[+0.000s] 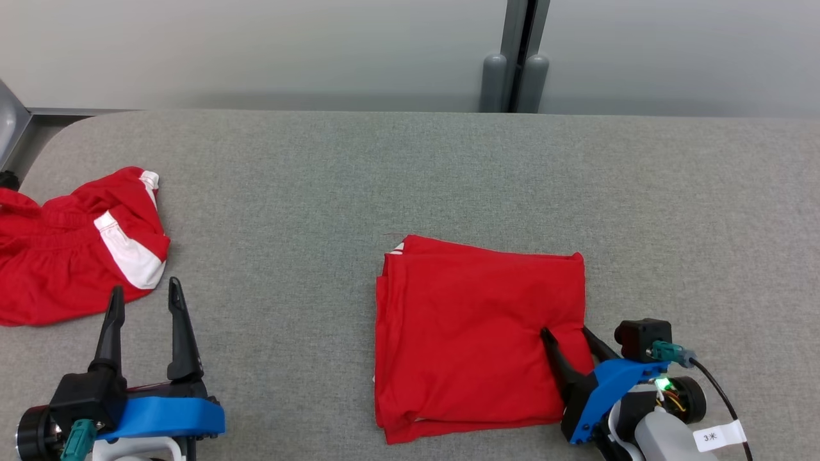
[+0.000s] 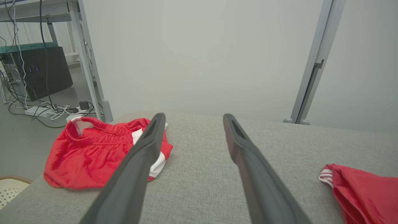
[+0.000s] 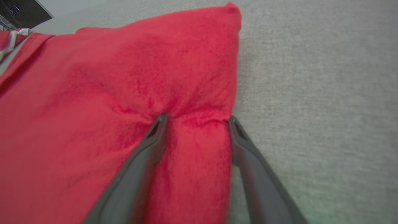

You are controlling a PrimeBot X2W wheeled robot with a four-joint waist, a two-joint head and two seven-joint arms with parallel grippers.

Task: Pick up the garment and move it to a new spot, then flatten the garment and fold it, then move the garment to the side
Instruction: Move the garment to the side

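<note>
Latticework showed at 8 o'clock in the left wrist view: part of a pale, hole-patterned basket [image 2: 9,186] below the edge of the grey fabric-covered table [image 1: 410,179]. We could not tell what it held.

On that table, toward 5 o'clock from its middle in the head view, the folded red cloth garment [image 1: 474,339] lay flat. It formed a nearly square block, so we could not name a long axis. Its sides were turned slightly clockwise, its stacked fold edges faced 9 o'clock, and a bit of white striped trim [image 1: 398,248] peeked out at its 11 o'clock corner.

The right gripper [image 1: 566,338] was at the garment's 4 o'clock edge, pointing toward 11 o'clock. Its fingers were spread, not clamped. One tip pressed on the cloth, the other stood at the cloth's edge, and a low ridge of red fabric was bunched between them.

The left gripper [image 1: 146,289] was at 8 o'clock, fingers released and holding nothing, well apart from the garment. Near its tips, toward 9 o'clock, lay crumpled red shorts with white panels [image 1: 70,256].
</note>
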